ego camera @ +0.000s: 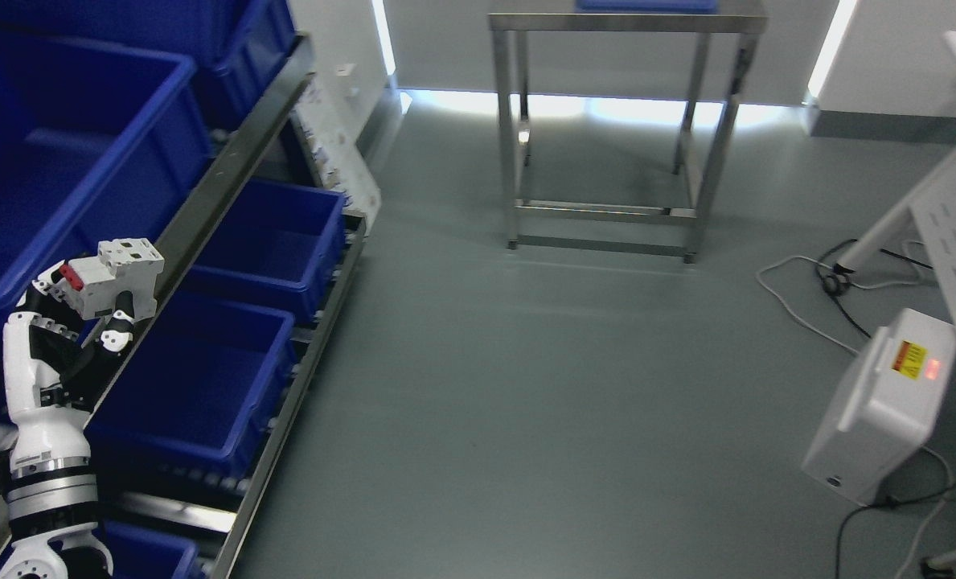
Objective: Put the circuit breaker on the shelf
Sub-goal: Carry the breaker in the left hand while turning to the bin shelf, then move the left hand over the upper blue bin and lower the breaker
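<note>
The left hand (pixel 67 314) rises at the lower left, its fingers (pixel 116 334) curled around a white circuit breaker (pixel 116 277) with a red tab. It holds the breaker up at the front rail of the shelf (pixel 228 165), seemingly just over the edge of a big blue bin (pixel 51 161). A steel table (pixel 606 129) stands well apart across the floor.

Industrial storeroom or lab workspace. Tilted metal shelf rack (pixel 228 173) carrying rows of blue plastic bins (pixel 67 153) right beside the robot hand (pixel 84 314). Grey sealed floor (pixel 526 386), steel frame counter (pixel 622 121) standing at the far back of it, white equipment box (pixel 880 406) trailing cables (pixel 807 289).
</note>
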